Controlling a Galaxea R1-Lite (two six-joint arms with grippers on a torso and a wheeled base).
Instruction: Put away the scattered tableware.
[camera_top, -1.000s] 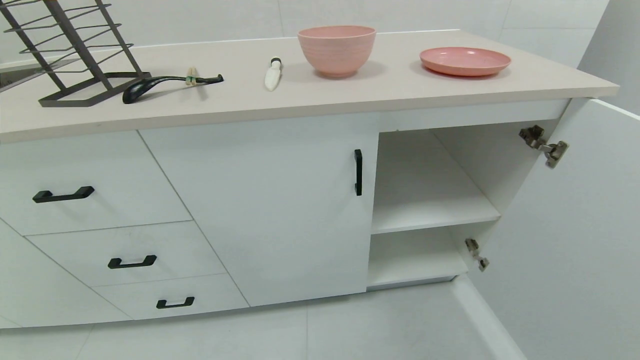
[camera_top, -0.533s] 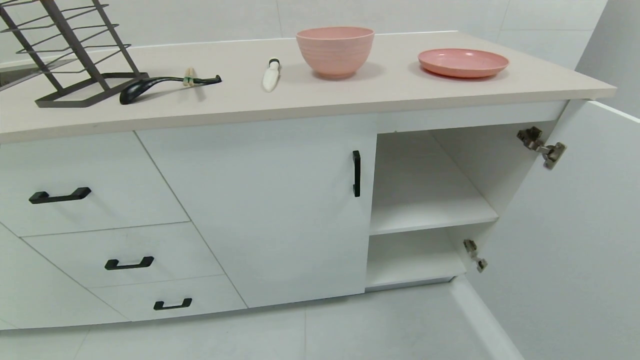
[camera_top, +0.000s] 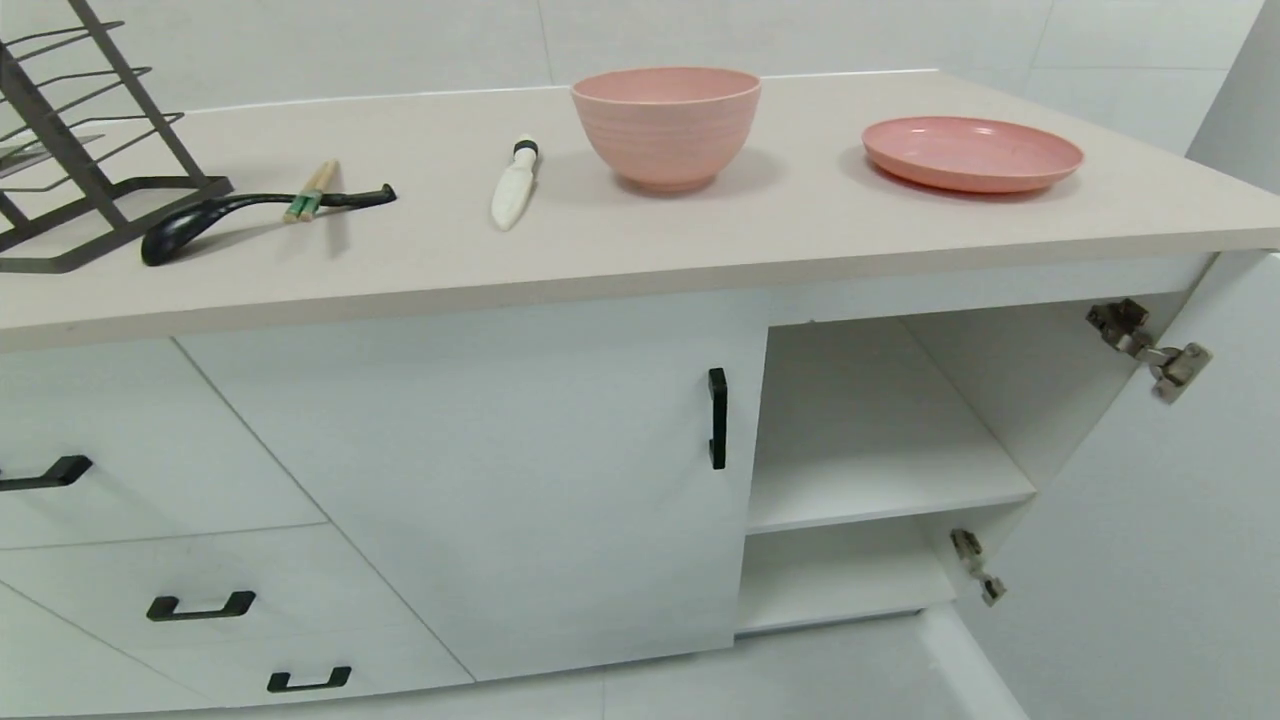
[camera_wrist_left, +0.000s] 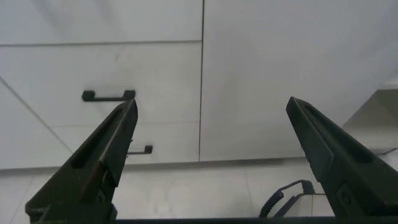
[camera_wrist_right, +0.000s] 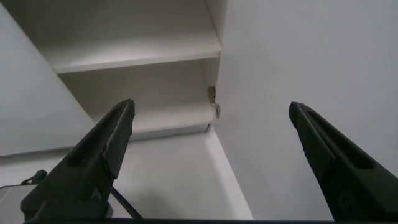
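On the beige countertop (camera_top: 620, 250) stand a pink bowl (camera_top: 665, 125) and, to its right, a pink plate (camera_top: 972, 153). Left of the bowl lie a white knife with a black collar (camera_top: 514, 185), a pair of chopsticks (camera_top: 310, 189) and a black ladle (camera_top: 245, 212). My left gripper (camera_wrist_left: 211, 118) hangs open low before the white drawer fronts (camera_wrist_left: 124, 81). My right gripper (camera_wrist_right: 211, 118) is open too, low in front of the open cabinet's shelves (camera_wrist_right: 137, 59), with nothing between its fingers.
A black wire rack (camera_top: 80, 150) stands at the counter's left end. The right cabinet door (camera_top: 1180, 520) is swung wide open, showing two bare shelves (camera_top: 870, 450). The middle door (camera_top: 480, 480) is closed, with a black handle (camera_top: 717, 418). Drawers with black handles (camera_top: 200, 606) sit at the left.
The whole head view has shifted: the counter and cabinet now sit lower and larger, so the camera moved. The tableware keeps its places on the counter.
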